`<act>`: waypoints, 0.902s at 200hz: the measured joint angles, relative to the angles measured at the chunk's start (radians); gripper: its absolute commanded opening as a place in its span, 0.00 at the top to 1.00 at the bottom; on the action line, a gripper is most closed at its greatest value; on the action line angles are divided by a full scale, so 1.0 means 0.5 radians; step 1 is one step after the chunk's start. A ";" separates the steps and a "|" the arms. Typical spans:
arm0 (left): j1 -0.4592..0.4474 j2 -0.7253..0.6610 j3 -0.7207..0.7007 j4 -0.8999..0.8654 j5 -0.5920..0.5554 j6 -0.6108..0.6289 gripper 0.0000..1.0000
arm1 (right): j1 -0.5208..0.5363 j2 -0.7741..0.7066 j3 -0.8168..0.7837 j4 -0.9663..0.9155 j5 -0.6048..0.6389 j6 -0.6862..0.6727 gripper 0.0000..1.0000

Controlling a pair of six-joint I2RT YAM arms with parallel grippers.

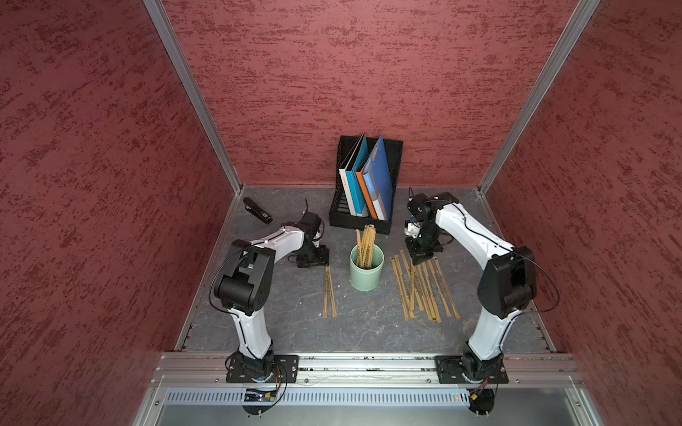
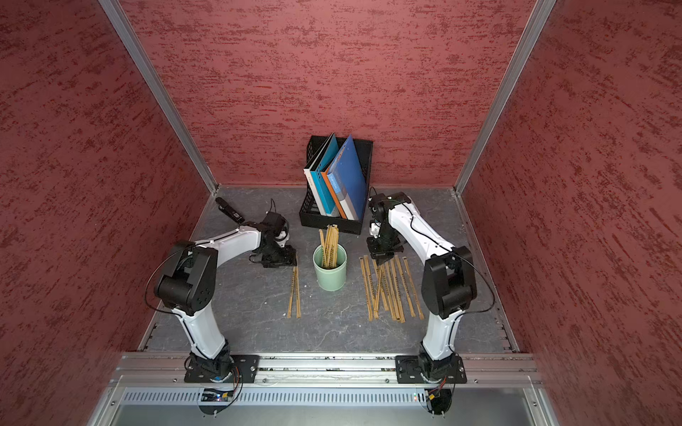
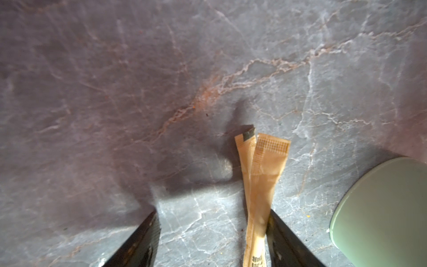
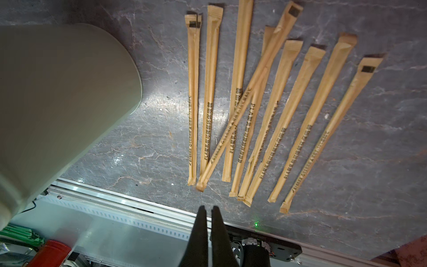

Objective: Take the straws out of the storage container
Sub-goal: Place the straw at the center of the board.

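Two straws (image 3: 256, 185) lie flat on the table (image 3: 115, 92) between the fingers of the left gripper (image 3: 212, 215), overlapping a little at their far ends. The fingers stand wide apart and hold nothing. The two straws lie close to the inner side of one finger (image 3: 284, 238); I cannot tell if they touch it. This gripper is low over the far ends of these straws, and they run from it toward the robot's base.

The cup (image 1: 367, 280) stands upright near this gripper, on its right, apart from it. Several straws (image 1: 365, 239) stand in the cup and reach well above its rim.

On the other side of the cup, the right gripper (image 4: 209, 208) has its fingers pressed together, with nothing between them. About ten straws (image 4: 269, 115) lie on the table below it, running from it toward the base. Most are side by side, and one lies across some others. A black file holder (image 1: 363, 217) stands beyond the cup, farther back than both grippers.
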 measured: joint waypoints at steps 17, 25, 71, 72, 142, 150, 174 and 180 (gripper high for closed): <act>0.000 0.003 0.004 -0.005 0.000 0.000 0.28 | -0.004 0.027 0.000 0.036 -0.008 -0.008 1.00; 0.000 0.007 0.007 -0.006 0.000 0.000 0.28 | -0.006 0.033 0.000 0.048 -0.008 -0.008 1.00; 0.000 0.012 0.015 -0.016 0.000 -0.001 0.28 | -0.013 -0.027 -0.088 0.188 -0.013 0.051 0.88; 0.000 0.013 0.016 -0.016 0.000 0.000 0.28 | -0.013 -0.031 -0.093 0.192 -0.013 0.053 0.88; -0.011 0.076 0.107 -0.049 0.013 -0.002 0.22 | 0.786 -1.069 -0.605 0.786 0.070 0.333 0.80; -0.011 0.076 0.107 -0.050 0.014 -0.002 0.22 | 0.932 -1.102 -0.619 0.868 0.086 0.370 0.85; -0.011 0.075 0.107 -0.050 0.014 -0.002 0.22 | 1.279 -1.030 -0.663 1.124 0.173 0.482 0.99; -0.011 0.075 0.105 -0.050 0.013 -0.002 0.22 | 1.340 -0.968 -0.664 1.189 0.195 0.509 1.00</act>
